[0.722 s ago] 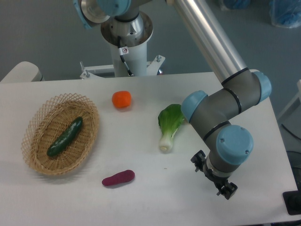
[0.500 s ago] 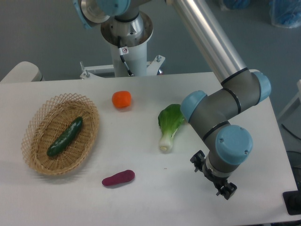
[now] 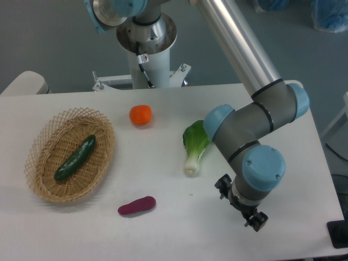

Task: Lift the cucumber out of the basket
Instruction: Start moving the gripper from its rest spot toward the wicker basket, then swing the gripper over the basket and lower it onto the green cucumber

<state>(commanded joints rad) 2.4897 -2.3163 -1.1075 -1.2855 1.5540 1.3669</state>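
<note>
Fixed-camera view of the desk, read from left to right. At far left, the basket, an oval of light tan wicker with an open lattice rim, rests flat on the desk. Inside it lies the cucumber, slim and dark green, set diagonally along the basket floor with its upper end toward the back right; nothing touches it. Just right of the basket, toward the back, sits a small orange fruit; toward the front lies a purple oblong vegetable, apart from the basket's rim. Near the centre, a bok choy lies with its pale stem pointing toward the front edge and its leaves partly covered by the arm's elbow joint. At right, the grey and blue forearm bends down to the wrist, below which the pincer hangs low over bare desk, well apart from the basket and on the opposite side of the scene.

Progress: judged from this layout, the pick has not been started in any contact sense. The cucumber is not yet grasped or lifted, and what remains is the whole approach across the desk, the descent into the basket, the closure and the lift.

Pincer: it holds nothing and touches none of the vegetables. Its dark fingers are seen at an oblique angle and small, but they are spread apart.
</note>
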